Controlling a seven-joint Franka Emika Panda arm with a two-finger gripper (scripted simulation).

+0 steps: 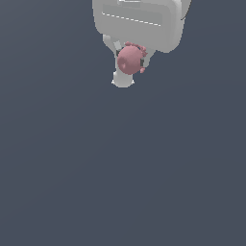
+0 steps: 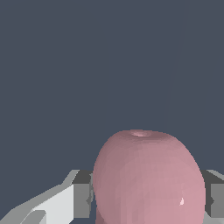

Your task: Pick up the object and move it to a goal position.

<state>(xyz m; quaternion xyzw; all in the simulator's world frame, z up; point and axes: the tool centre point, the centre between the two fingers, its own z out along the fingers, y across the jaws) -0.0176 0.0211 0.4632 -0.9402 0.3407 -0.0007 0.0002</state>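
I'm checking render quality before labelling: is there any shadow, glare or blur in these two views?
Exterior view: flat, even light, no cast shadow on the grey ground; the pink object and white tool look slightly soft-edged. Wrist view: the object fills the lower frame, smoothly shaded with a tiny white highlight low on one side; the tool's pads flank it, cropped by the frame edge.

Pink roundish object point(image 1: 129, 59) w/ small bumps, clamped btwn gripper point(image 1: 130, 61) pads.

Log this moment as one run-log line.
phase: object held | gripper: shut on pink lump, fingers on both sides | goal marker: none visible | surroundings: plain grey ground
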